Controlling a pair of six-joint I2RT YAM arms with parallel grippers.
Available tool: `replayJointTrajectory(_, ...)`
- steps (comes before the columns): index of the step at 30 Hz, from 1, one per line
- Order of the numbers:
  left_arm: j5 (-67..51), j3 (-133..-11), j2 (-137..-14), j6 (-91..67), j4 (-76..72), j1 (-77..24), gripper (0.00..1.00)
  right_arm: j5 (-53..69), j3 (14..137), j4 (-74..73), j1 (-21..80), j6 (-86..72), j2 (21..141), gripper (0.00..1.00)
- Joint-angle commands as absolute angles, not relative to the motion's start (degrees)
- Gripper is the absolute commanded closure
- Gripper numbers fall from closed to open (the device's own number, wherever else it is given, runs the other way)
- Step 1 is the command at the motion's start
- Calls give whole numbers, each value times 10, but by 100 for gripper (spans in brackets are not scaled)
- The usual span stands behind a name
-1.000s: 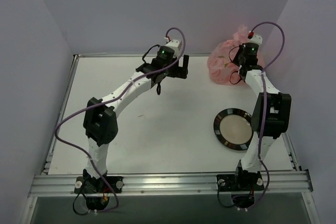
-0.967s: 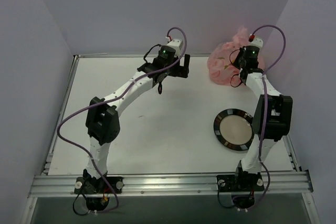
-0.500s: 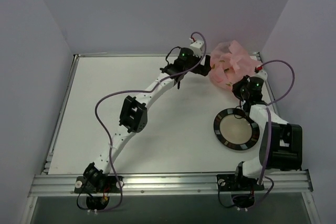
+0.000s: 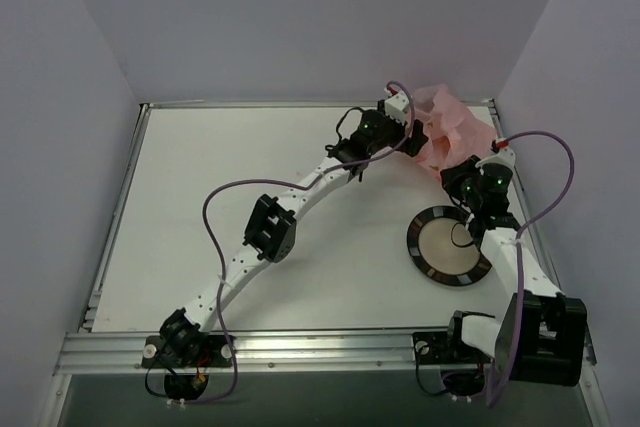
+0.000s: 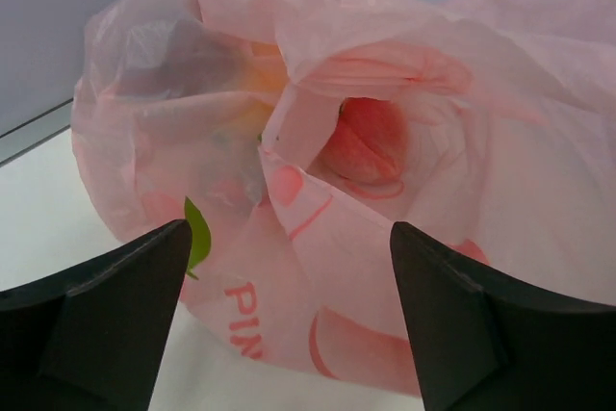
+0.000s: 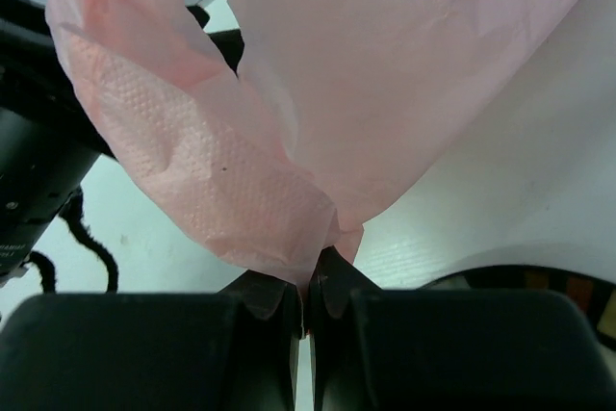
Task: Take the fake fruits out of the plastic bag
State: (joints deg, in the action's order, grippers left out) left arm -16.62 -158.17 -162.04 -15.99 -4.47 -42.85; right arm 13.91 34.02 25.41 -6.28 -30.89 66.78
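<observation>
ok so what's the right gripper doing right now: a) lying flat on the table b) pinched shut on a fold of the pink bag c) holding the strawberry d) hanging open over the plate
b: in the right wrist view the right gripper has its fingers pressed together with a fold of the plastic bag caught between them.

The desk [image 4: 250, 157] is a flat white top with a metal rim, closed in by pale lilac walls on the left, far and right sides. A rumpled pink bag [image 4: 455, 129] lies in its far right corner. A round, black-rimmed plate [image 4: 412, 245] lies flat near the right edge, closer to the arm bases than the bag.
</observation>
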Motion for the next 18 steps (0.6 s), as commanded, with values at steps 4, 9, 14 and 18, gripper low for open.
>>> replayJointTrajectory(4,-147,-1608,-1635,-162,-108,-443,33,157,329,184,-61,-308,595,100)
replayJointTrajectory(9,-158,-1593,-1631,-183,-113,-448,17,145,324,163,-62,-308,564,100)
replayJointTrajectory(14,-184,-1606,-1640,-222,-131,-456,6,175,318,154,-62,-311,565,100)
replayJointTrajectory(18,-168,-1570,-1637,-211,-119,-464,37,163,302,142,-62,-308,539,100)
